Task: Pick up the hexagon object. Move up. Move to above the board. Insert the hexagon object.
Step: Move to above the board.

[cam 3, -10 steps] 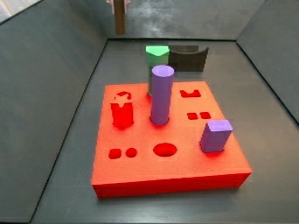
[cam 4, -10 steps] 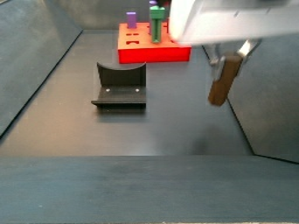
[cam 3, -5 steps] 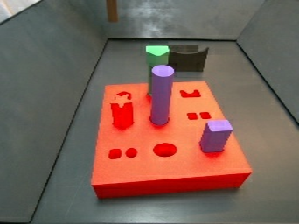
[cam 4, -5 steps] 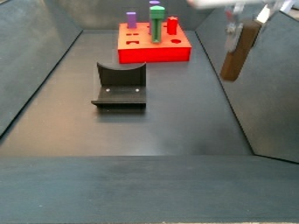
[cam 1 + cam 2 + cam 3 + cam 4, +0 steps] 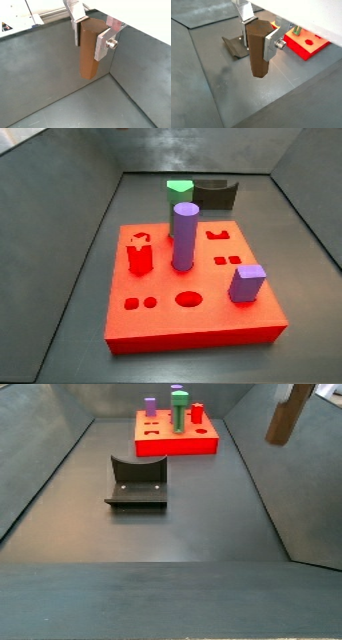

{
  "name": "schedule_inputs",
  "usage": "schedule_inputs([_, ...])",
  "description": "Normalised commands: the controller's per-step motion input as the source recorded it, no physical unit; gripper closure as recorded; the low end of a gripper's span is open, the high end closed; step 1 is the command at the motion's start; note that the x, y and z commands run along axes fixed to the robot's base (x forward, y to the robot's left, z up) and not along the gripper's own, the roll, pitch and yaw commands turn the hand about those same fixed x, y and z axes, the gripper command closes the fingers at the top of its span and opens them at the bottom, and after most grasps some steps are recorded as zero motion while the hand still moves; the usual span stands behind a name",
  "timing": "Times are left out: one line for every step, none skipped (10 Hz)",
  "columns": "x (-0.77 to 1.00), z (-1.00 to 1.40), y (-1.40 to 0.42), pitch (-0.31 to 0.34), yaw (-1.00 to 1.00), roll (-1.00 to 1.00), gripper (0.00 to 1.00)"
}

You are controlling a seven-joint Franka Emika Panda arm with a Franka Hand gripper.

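Note:
My gripper (image 5: 91, 37) is shut on the hexagon object (image 5: 90, 55), a slim brown bar that hangs upright from between the silver fingers, well above the dark floor. Both wrist views show this grip (image 5: 259, 40), with the bar (image 5: 258, 57) hanging below the fingers. In a side view the bar (image 5: 285, 414) is high at the right wall, and the gripper is almost cut off by the frame edge. The red board (image 5: 174, 442) lies far off on the floor. It also shows in the other side view (image 5: 201, 318) and in a wrist view (image 5: 308, 44).
On the board stand a tall purple cylinder (image 5: 185, 233), a purple block (image 5: 246, 283) and a red piece (image 5: 139, 258). A green prism (image 5: 179, 188) also sits on the board, on the side toward the dark fixture (image 5: 218, 194), which also shows in the other side view (image 5: 136, 482). Grey walls enclose the floor.
The gripper has risen with the brown bar. In one side view the bar climbed to the top right corner; in the other it left the frame at the top.

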Motion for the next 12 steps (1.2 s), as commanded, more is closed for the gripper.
schedule_inputs([0.0, 0.21, -0.02, 0.091, 0.02, 0.08, 1.0])
schedule_inputs([0.34, 0.21, -1.0, 0.153, -1.0, 0.11, 1.0])
schedule_inputs([0.34, 0.19, -1.0, 0.15, -1.0, 0.1, 1.0])
schedule_inputs([0.34, 0.2, -1.0, 0.171, -0.88, 0.07, 1.0])
schedule_inputs([0.35, 0.2, -1.0, 0.152, -0.62, -0.02, 1.0])
schedule_inputs([0.36, 0.2, -1.0, 0.14, -0.3, -0.06, 1.0])
schedule_inputs([0.36, 0.2, -1.0, 0.144, -0.14, -0.06, 1.0])
schedule_inputs([0.37, 0.2, -1.0, 0.147, -0.03, -0.04, 1.0])
schedule_inputs([0.38, 0.2, -1.0, 0.145, -0.02, -0.02, 1.0])
schedule_inputs([0.39, 0.21, -1.0, 0.134, 0.0, -0.02, 1.0])
schedule_inputs([0.39, 0.21, -1.0, 0.119, 0.0, -0.02, 1.0])
schedule_inputs([0.4, 0.21, -1.0, 0.122, 0.0, -0.01, 1.0])
